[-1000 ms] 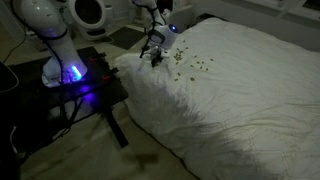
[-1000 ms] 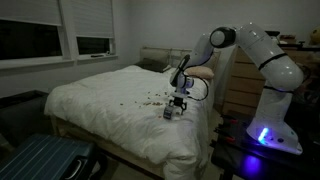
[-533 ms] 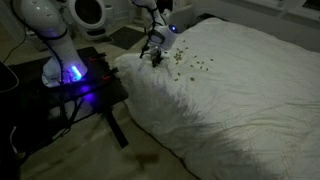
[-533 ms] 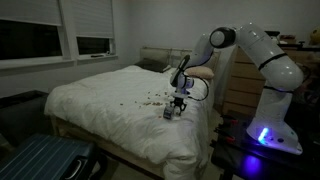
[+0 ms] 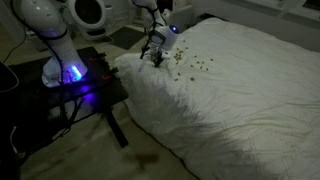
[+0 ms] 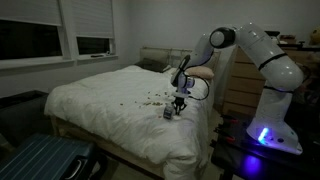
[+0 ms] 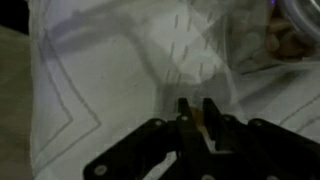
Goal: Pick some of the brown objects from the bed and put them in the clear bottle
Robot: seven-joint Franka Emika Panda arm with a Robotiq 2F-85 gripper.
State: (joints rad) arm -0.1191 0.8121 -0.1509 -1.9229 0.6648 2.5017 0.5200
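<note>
The dim bedroom held the bed (image 5: pixel 250 100) with its rumpled white duvet. The brown objects (image 5: pixel 195 65) lay scattered on the bed near the gripper. The clear bottle (image 6: pixel 168 113) stood by the side edge, just beside the lowered gripper (image 6: pixel 180 105). In the wrist view, the fingers (image 7: pixel 183 112) stood close together; a grasp could not be confirmed.

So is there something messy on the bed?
Yes. Lots of little brown pellets lie scattered over the white bed, close to the gripper. They look spilled, because loose bits like that do not belong on bedding. The bed's cover is rumpled too.
</note>
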